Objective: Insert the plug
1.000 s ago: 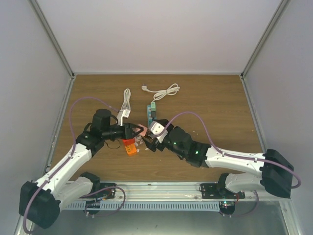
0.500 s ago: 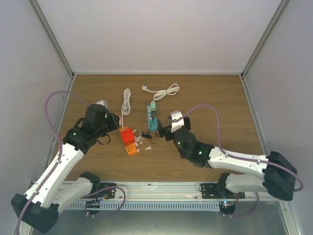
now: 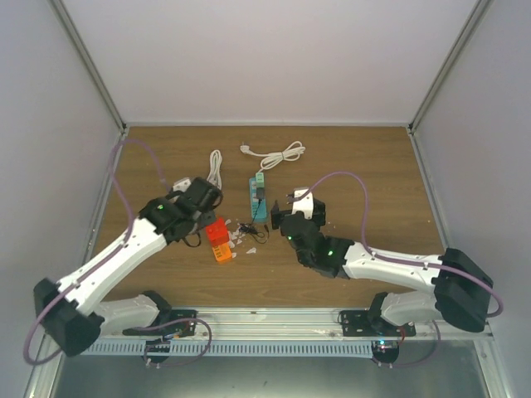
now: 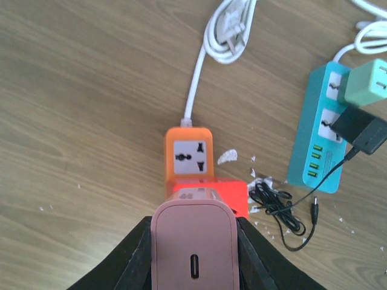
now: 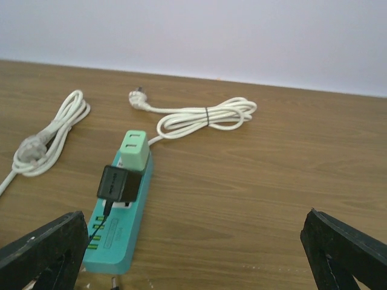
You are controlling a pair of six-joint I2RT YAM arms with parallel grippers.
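The plug, a small black adapter, sits on a socket of the teal power strip, just in front of a mint adapter. Its thin black wire lies tangled between the two strips. In the left wrist view the plug is at the right edge. My right gripper is open and empty, to the right of the teal strip. My left gripper is shut on a pink charger block, over the far end of the orange power strip.
A coiled white cord runs from the orange strip, and a second coiled white cord with a plug lies behind the teal strip. A red block sits on the orange strip. White crumbs are scattered nearby.
The left arm moved to the left, over the orange strip, still holding the pink block. The right gripper drew back from the orange strip to beside the teal one.
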